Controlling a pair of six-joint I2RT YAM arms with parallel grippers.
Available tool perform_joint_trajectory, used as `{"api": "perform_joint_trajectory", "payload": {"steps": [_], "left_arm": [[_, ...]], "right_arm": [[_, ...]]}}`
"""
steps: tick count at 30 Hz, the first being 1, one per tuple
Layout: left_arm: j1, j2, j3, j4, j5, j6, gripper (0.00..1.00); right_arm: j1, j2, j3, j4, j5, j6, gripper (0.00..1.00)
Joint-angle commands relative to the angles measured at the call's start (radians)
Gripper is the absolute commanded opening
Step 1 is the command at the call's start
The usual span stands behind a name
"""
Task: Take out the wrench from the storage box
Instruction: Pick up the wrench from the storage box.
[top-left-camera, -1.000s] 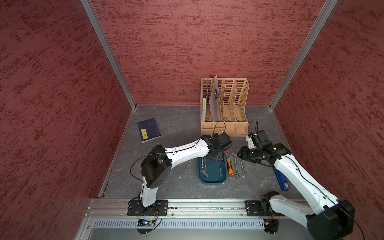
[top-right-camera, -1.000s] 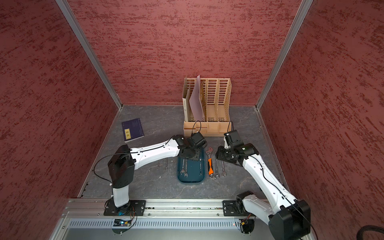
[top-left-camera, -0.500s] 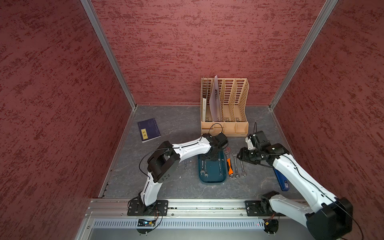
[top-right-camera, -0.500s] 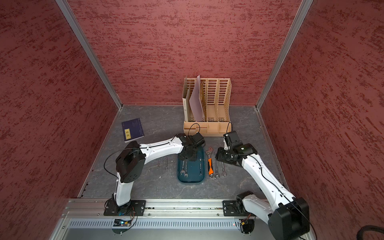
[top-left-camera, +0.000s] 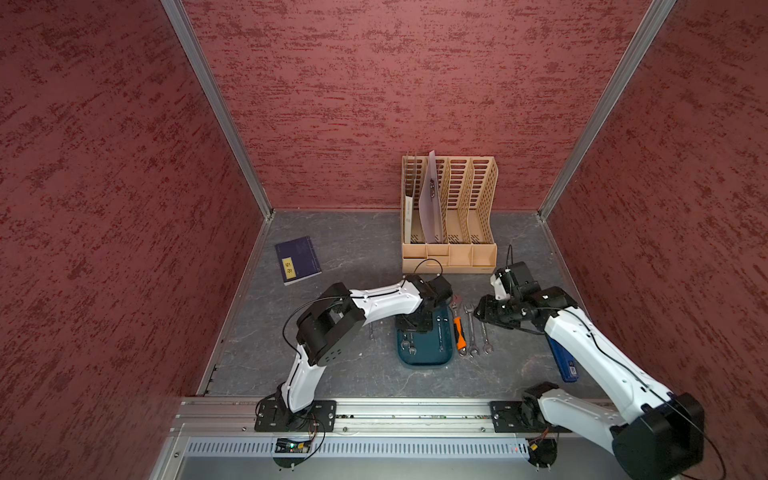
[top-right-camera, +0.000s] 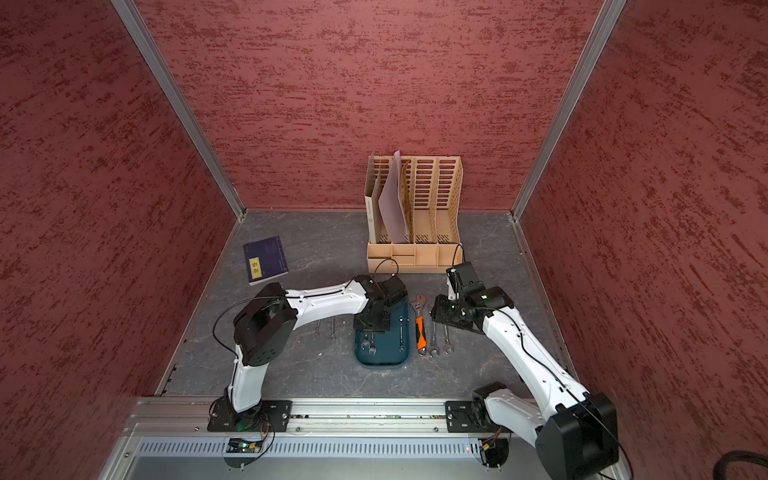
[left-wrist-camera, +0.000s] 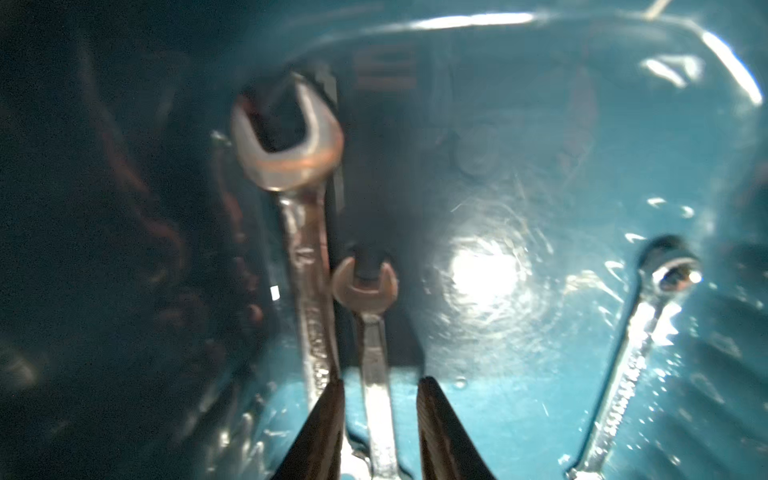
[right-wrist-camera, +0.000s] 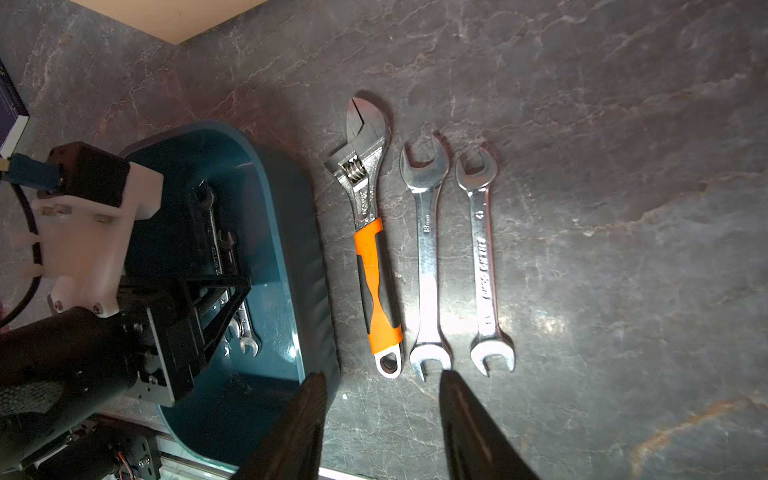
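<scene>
We take the storage box (top-left-camera: 428, 358) as our landmark. It lies flat on the desk (top-left-camera: 345, 374), its long sides running toward the file organizer (top-left-camera: 449, 255). The left gripper (left-wrist-camera: 381, 379) is down inside the box, over the end that faces the organizer. Its jaws stand apart, one finger on each side of the shaft of a small wrench (left-wrist-camera: 374, 353). In the left wrist view a strip of teal floor shows between the shaft and each finger, so nothing is clamped. The small wrench lies on the box floor, along the box's length, in the part nearer the left arm. Just beside it and parallel lies a larger wrench (left-wrist-camera: 309, 266); one fingertip overlaps its shaft, and we cannot tell whether they touch. A slim wrench (left-wrist-camera: 625, 374) lies apart from those two, by the box wall nearer the right arm.

The right gripper (right-wrist-camera: 383, 373) hangs above the desk outside the box, on the right arm's side, its jaws apart and holding nothing. Three tools lie in a row on that side, parallel to the box and not touching one another. Nearest the box is an adjustable wrench (right-wrist-camera: 376, 266) with an orange grip, then a long open-ended wrench (right-wrist-camera: 428, 257), then a shorter open-ended wrench (right-wrist-camera: 484, 257). On the opposite side of the box, two thin wrenches (top-right-camera: 332, 330) lie on the desk.
</scene>
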Motion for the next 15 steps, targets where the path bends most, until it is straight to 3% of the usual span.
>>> {"api": "perform_joint_trajectory", "payload": {"steps": [1,9,15], "left_arm": [[-0.009,0.042,-0.003,0.001,0.01,-0.014,0.3],[-0.015,0.074,-0.001,-0.012,-0.002,-0.017,0.27],[-0.012,0.077,-0.003,0.003,-0.015,-0.007,0.15]], "right_arm": [[-0.007,0.001,-0.013,0.026,0.0,0.01,0.49],[-0.008,0.002,-0.019,0.029,-0.001,0.01,0.5],[-0.006,0.002,-0.025,0.032,-0.003,0.009,0.5]]}}
